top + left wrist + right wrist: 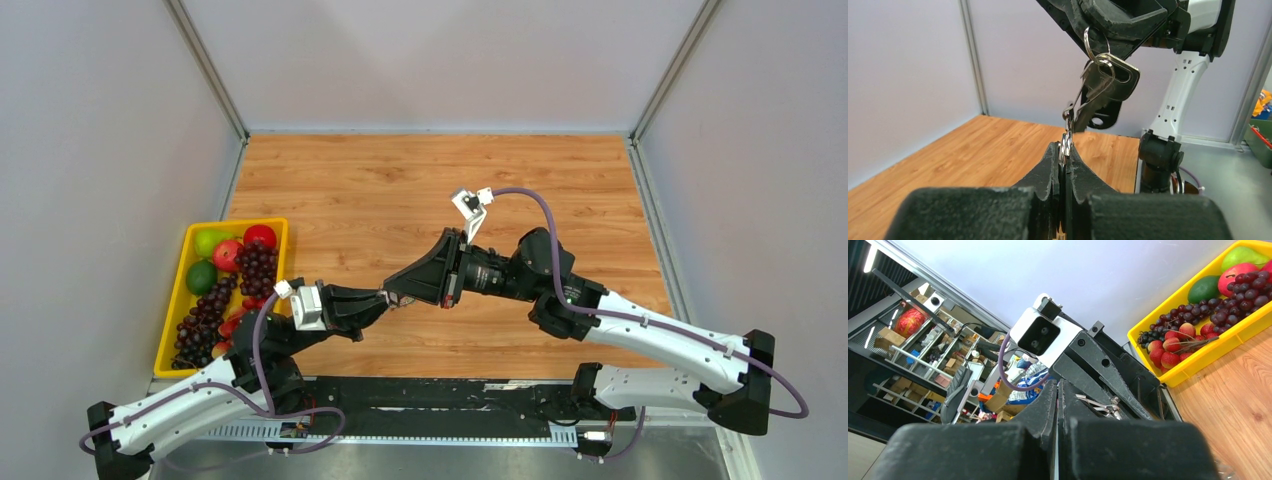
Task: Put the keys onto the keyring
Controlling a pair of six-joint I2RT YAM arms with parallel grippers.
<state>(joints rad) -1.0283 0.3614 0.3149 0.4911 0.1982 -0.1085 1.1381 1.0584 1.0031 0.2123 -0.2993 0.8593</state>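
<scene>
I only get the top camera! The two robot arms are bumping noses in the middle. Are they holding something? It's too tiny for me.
Observer: Yes. In the left wrist view the right gripper has its jaws shut on the keyring, with keys hanging below it.
Operator: What's the left one doing?
Observer: The left gripper pinches a thin silver piece, probably the keyring's clasp, that reaches up into the bunch.
Operator: Are all the keys silver?
Observer: Yes, the ones in view are silver-grey.
</scene>
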